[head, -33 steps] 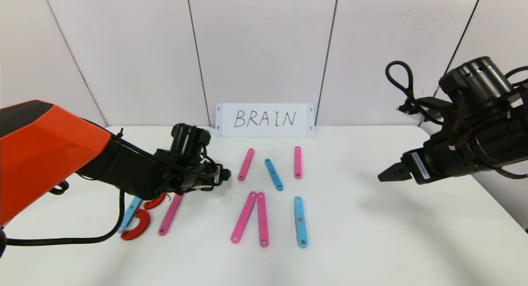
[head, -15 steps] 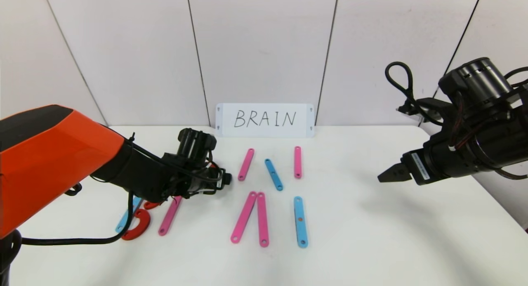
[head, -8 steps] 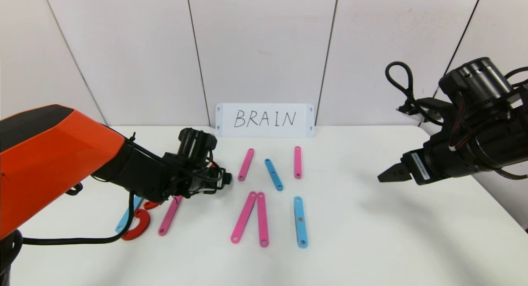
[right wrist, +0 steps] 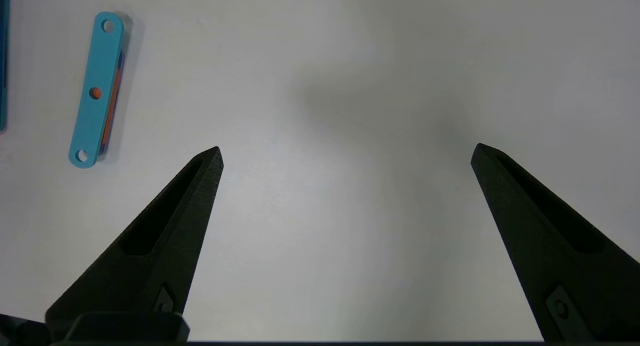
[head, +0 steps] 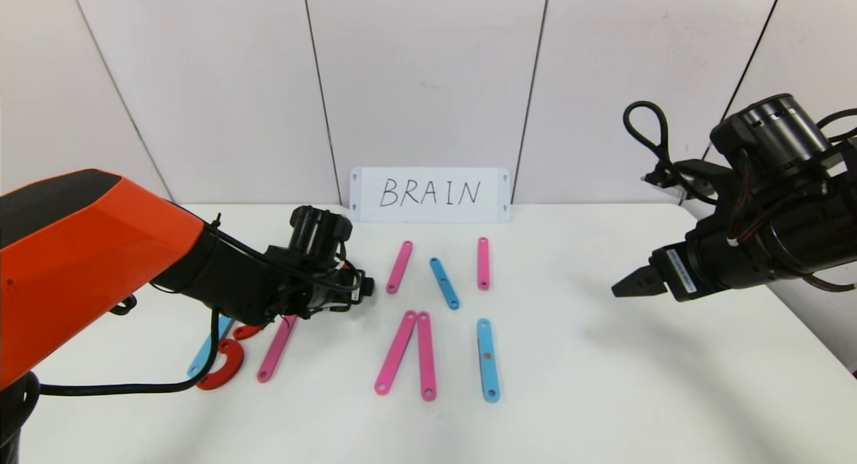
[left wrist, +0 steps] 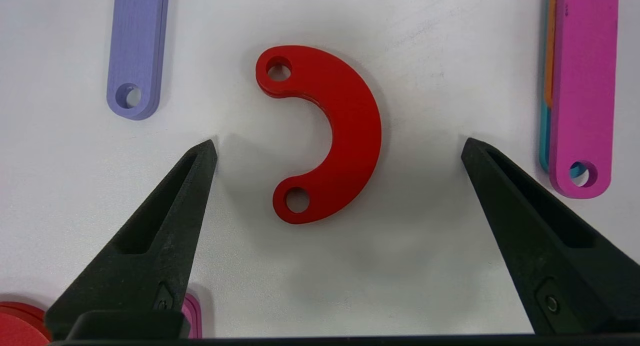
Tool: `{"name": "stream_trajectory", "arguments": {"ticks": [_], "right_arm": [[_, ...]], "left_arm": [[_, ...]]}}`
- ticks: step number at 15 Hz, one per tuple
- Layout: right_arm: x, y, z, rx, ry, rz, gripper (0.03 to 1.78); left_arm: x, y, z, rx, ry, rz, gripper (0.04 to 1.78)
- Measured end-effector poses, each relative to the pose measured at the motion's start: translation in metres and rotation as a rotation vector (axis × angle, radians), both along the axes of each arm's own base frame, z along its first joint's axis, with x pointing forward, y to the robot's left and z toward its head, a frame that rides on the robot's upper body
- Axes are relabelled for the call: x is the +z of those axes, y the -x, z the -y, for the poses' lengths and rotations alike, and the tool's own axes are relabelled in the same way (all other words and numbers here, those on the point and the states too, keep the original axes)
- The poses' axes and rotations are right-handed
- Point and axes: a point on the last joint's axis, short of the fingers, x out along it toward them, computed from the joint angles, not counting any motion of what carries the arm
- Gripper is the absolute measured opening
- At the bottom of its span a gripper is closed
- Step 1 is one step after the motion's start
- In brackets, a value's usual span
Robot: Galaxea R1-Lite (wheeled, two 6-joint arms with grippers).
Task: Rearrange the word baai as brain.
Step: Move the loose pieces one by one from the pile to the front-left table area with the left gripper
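One red curve [left wrist: 340,136] lies flat on the white desk [left wrist: 425,286], in the middle of the left wrist view, right between the two black fingers [left wrist: 165,226] of the left hand [left wrist: 339,144]. That hand is wide open and holds nothing. A purple strip [left wrist: 136,46] sits at the upper left, a pink strip [left wrist: 582,86] at the upper right. More pink and blue strips lie mid-frame in the head view. The right hand [right wrist: 345,154] hangs wide open too, empty, at the right of the head view.
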Motion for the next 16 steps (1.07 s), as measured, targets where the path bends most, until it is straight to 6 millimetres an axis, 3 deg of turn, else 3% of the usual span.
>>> {"name": "stream_trajectory", "arguments": {"ticks": [13, 16], "right_arm": [[-0.0006, 0.0001, -0.0006, 0.002, 0.000, -0.002, 1.74], [-0.0006, 0.0001, -0.0007, 0.003, 0.001, -0.002, 1.74]], "left_arm": [[-0.0033, -0.0028, 0.0012, 0.000, -0.002, -0.002, 1.71], [-0.0035, -0.0028, 0.0013, -0.001, -0.003, -0.003, 1.59]]}}
